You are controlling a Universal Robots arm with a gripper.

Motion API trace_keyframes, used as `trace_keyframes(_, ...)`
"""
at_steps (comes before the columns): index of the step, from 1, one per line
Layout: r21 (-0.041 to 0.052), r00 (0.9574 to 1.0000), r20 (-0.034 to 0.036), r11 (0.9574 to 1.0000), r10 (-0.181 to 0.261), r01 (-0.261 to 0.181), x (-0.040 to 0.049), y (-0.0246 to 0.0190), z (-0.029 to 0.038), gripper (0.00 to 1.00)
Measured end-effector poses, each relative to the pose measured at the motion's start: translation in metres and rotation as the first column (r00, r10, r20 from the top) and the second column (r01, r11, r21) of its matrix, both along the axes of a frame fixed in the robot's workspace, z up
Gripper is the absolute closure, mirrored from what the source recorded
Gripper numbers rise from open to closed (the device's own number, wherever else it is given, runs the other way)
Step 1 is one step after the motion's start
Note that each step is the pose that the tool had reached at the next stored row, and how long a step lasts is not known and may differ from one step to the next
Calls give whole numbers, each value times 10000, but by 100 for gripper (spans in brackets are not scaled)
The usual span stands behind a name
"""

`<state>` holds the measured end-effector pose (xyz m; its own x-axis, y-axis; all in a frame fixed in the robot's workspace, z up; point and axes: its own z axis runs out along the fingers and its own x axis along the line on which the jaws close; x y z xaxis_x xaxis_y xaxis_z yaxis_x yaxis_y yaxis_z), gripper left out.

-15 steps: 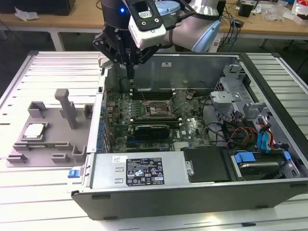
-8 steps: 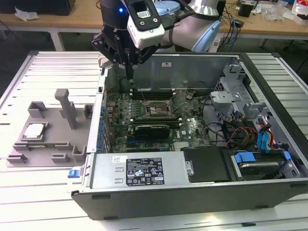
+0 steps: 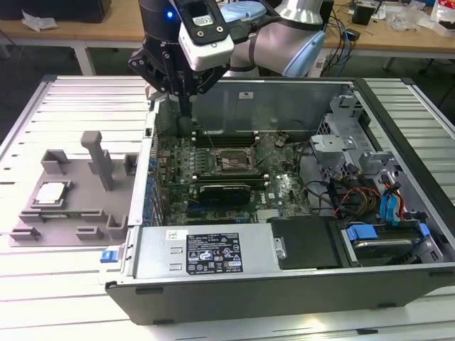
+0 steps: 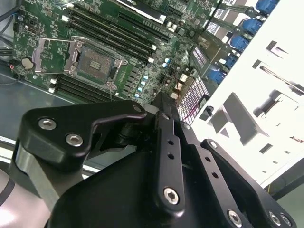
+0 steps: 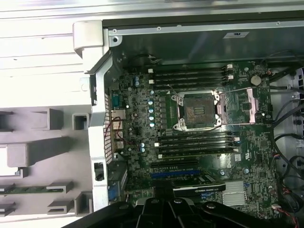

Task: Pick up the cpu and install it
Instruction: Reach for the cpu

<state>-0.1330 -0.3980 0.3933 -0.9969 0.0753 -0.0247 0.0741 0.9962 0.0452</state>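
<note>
Tool: the tool (image 3: 185,117) hangs in the upper left-centre of the exterior view, over the rear left corner of the case (image 3: 284,106); its fingers look pressed together, pinching nothing
Cpu: the cpu (image 3: 51,193) lies flat, silver top up, in the tray (image 3: 71,220) at the left of the frame, on the worktop (image 3: 43,284) outside the case
Socket: the socket (image 3: 231,162) sits open and bare on the board, mid-frame
Key relation: the cpu is well apart from the tool, toward the exterior view's left and lower in the frame, with the case's side wall between them
Stage: by judgement, pick-up not yet made
</note>
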Motion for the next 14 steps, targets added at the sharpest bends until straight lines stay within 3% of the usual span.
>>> trace_keyframes(14,0,10000,29,10000,0,0,-149,16,0,89)
